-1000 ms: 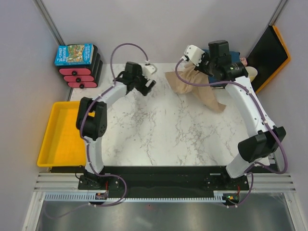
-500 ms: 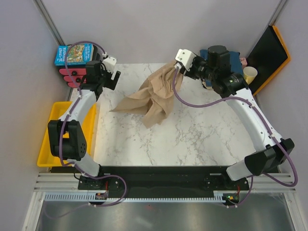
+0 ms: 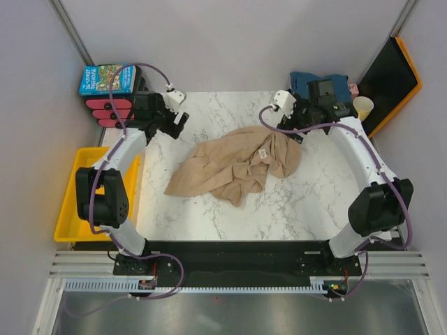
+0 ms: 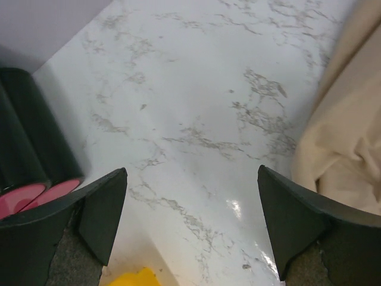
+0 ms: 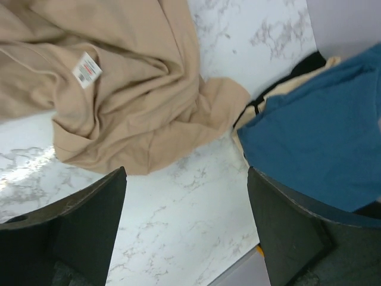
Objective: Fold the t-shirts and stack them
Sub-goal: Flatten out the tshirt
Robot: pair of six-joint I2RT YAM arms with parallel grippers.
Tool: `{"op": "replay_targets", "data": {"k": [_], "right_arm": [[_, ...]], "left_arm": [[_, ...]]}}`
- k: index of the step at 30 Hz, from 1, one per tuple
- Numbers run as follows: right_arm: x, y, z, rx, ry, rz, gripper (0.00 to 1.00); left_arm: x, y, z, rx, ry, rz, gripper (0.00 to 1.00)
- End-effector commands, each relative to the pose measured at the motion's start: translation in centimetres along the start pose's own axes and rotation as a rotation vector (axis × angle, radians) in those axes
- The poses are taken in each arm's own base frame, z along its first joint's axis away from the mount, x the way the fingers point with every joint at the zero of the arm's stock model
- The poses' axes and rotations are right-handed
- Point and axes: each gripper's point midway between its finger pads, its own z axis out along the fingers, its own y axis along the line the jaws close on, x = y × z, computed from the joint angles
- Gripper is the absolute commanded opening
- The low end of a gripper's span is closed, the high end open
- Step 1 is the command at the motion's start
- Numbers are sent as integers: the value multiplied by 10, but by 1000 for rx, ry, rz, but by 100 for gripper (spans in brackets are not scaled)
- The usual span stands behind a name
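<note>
The right gripper (image 5: 187, 208) is fully open and holds nothing, positioned over bare table (image 3: 293, 202) between the crumpled tan shirt (image 3: 234, 164) and the teal shirt (image 5: 315, 137) at the upper right. The left gripper (image 4: 190, 214) is also fully open and empty, at the upper left. The tan shirt lies mid-table, white label (image 5: 87, 69) facing up.

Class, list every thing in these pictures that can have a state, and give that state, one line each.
tan t-shirt, unfolded, crumpled in a heap, white label showing.
teal t-shirt, folded, lying on the stack, not held.
left gripper, open, empty.
right gripper, open, empty.
cup, upright.
</note>
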Motion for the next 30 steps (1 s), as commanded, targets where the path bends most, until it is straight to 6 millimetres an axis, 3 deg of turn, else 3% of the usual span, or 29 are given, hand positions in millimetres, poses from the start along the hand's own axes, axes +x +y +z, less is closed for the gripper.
{"op": "replay_targets", "data": {"k": [1, 2, 7, 11, 19, 30], "right_arm": [[-24, 57, -5, -342, -38, 23, 89], [-27, 64, -3, -389, -43, 39, 90], [2, 108, 28, -553, 48, 77, 91], [22, 125, 51, -581, 93, 115, 90], [21, 118, 92, -527, 62, 176, 90], [28, 121, 133, -514, 65, 220, 87]], "left_arm": [[1, -47, 10, 237, -16, 125, 97], [7, -59, 11, 284, 1, 143, 97], [30, -106, 28, 406, 60, 334, 95], [40, -121, 42, 434, 86, 406, 94], [33, -120, 65, 431, 86, 421, 94], [52, -137, 80, 463, 134, 454, 92]]}}
